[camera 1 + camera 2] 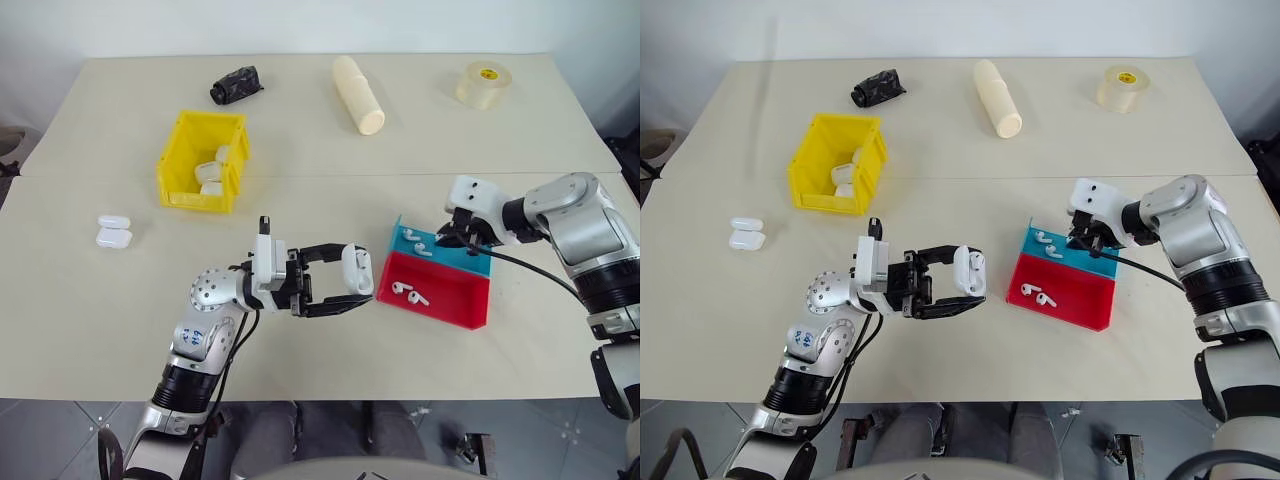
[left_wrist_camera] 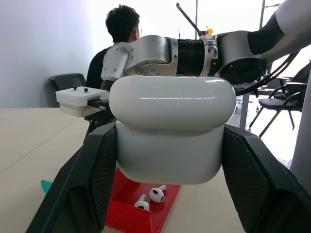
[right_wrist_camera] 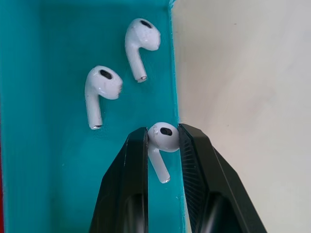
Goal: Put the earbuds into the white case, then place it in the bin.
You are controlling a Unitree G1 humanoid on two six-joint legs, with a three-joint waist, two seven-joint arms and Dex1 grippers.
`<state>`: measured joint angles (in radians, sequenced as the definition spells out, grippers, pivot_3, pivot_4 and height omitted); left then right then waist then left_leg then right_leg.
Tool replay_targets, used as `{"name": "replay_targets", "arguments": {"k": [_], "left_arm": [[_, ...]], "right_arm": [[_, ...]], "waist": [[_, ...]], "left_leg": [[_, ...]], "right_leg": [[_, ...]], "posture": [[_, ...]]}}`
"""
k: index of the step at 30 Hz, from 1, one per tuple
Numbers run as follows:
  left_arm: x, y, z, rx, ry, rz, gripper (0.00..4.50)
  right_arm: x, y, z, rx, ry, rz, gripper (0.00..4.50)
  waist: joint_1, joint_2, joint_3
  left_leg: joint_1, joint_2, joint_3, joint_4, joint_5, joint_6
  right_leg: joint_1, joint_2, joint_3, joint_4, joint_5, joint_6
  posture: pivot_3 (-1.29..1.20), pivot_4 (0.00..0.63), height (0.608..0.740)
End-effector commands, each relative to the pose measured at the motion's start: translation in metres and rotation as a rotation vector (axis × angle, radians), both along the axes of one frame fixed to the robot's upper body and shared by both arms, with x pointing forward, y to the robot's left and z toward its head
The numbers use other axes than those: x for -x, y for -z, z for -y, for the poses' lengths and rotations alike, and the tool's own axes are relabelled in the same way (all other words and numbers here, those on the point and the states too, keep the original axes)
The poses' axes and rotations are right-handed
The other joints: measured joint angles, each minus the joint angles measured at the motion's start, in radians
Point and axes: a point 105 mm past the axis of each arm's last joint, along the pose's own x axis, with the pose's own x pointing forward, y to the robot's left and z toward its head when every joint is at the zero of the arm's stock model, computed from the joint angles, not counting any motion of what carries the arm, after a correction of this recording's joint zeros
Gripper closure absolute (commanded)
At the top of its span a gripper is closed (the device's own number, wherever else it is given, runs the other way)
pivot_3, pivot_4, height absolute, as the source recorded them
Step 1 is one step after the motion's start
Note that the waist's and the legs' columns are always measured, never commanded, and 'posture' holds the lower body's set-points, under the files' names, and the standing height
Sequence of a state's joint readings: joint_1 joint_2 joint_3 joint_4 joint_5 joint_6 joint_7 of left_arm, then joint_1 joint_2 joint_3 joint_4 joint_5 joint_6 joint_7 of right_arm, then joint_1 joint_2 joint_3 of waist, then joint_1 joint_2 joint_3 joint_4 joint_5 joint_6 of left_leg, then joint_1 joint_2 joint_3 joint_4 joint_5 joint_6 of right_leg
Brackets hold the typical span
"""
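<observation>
Table [image 1: 330, 330]: a pale beige top that carries everything, with a seam running across it behind the trays.
Person [image 2: 119, 34]: seen from behind in the left wrist view, seated beyond the table's edge.
Bin [image 1: 190, 160]: bright yellow, on the robot's left half of the table; at least two white cases lie inside at its right end.
Red tray [image 1: 440, 290]: lies before the right arm, touching the blue tray behind it; two earbuds rest in it.
Blue tray [image 1: 425, 250]: teal, just behind the red tray, under the right gripper.
Cream cylinder [image 1: 358, 94]: lies on its side near the far edge, at about the middle.
Tape roll [image 1: 484, 83]: clear, far right corner area, well apart from the trays.
Black object [image 1: 236, 84]: small and crumpled, on the far side behind the bin.
Left gripper [image 1: 352, 285]: held above the table just left of the red tray, pointing to the robot's right; its two black fingers are clamped on the sides of the white case.
White case [image 2: 172, 128]: lid open, gripped between the left fingers, off the table.
Spare case [image 1: 113, 231]: a white one near the table's left edge.
Right gripper [image 3: 163, 145]: tilted down into the blue tray at its back wall, fingers narrowed onto one earbud.
Earbuds [image 3: 163, 141]: one pinched by its head, stem hanging; two more lie loose on the blue tray floor nearby.
</observation>
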<state>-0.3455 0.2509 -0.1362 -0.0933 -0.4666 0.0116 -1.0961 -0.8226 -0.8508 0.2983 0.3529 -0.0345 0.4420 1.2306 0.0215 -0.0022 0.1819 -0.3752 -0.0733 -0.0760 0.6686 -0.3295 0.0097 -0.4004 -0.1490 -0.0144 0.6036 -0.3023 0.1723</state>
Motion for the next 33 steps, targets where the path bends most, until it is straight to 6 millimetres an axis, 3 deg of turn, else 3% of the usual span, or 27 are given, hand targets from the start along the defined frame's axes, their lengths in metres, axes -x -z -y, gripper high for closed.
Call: {"name": "replay_targets", "arguments": {"k": [1,4,8,13,16,26,33], "left_arm": [[-0.008,-0.010,-0.002,0.029,-0.030,0.013,1.70],[-0.014,-0.010,-0.003,0.021,-0.041,0.013,1.70],[-0.017,-0.010,-0.003,0.017,-0.033,0.011,1.70],[-0.017,-0.014,0.000,0.032,-0.004,0.007,1.70],[-0.017,-0.018,0.001,0.053,0.015,0.001,1.70],[-0.018,-0.024,0.005,0.061,0.037,-0.012,1.70],[-0.017,-0.029,0.009,0.072,0.050,-0.017,1.70]], "right_arm": [[0.009,-0.050,-0.013,-0.193,-0.073,0.157,3.96],[0.034,-0.071,-0.029,-0.466,-0.157,0.206,3.96],[0.065,-0.076,-0.046,-0.726,-0.214,0.217,3.96],[0.101,-0.087,-0.075,-1.115,-0.232,0.101,3.96],[0.115,-0.088,-0.087,-1.261,-0.216,0.053,3.96],[0.134,-0.073,-0.108,-1.397,-0.152,-0.019,3.96],[0.133,-0.059,-0.114,-1.405,-0.111,-0.012,3.96]], "waist": [[0.002,0.000,0.000],[0.003,0.000,0.000],[0.005,0.000,0.000],[0.001,0.000,0.000],[0.003,0.000,0.000],[0.002,0.000,0.000],[0.000,0.000,0.000]], "left_leg": [[0.000,0.000,0.000,0.000,0.000,0.000],[-0.001,0.000,-0.001,-0.001,0.000,0.000],[-0.001,0.000,-0.002,-0.001,0.000,0.000],[0.000,0.000,-0.002,0.000,0.000,0.000],[0.000,0.001,-0.003,0.000,0.001,-0.001],[0.000,0.000,-0.003,-0.001,0.001,-0.001],[0.001,0.000,-0.003,-0.001,0.001,-0.001]], "right_leg": [[0.000,0.000,0.000,0.000,0.000,0.000],[0.000,0.000,-0.001,0.002,0.000,0.000],[0.001,0.000,-0.002,0.002,0.000,0.000],[0.001,0.000,-0.001,0.004,0.000,0.000],[0.001,0.000,-0.001,0.004,0.000,0.000],[0.001,0.000,-0.001,0.005,0.000,0.000],[0.001,0.001,-0.001,0.005,0.000,0.000]], "posture": [[0.00,0.150,0.740],[0.00,0.150,0.740],[0.00,0.150,0.740],[0.00,0.150,0.740],[0.00,0.150,0.740],[0.00,0.150,0.740],[0.00,0.150,0.740]]}}
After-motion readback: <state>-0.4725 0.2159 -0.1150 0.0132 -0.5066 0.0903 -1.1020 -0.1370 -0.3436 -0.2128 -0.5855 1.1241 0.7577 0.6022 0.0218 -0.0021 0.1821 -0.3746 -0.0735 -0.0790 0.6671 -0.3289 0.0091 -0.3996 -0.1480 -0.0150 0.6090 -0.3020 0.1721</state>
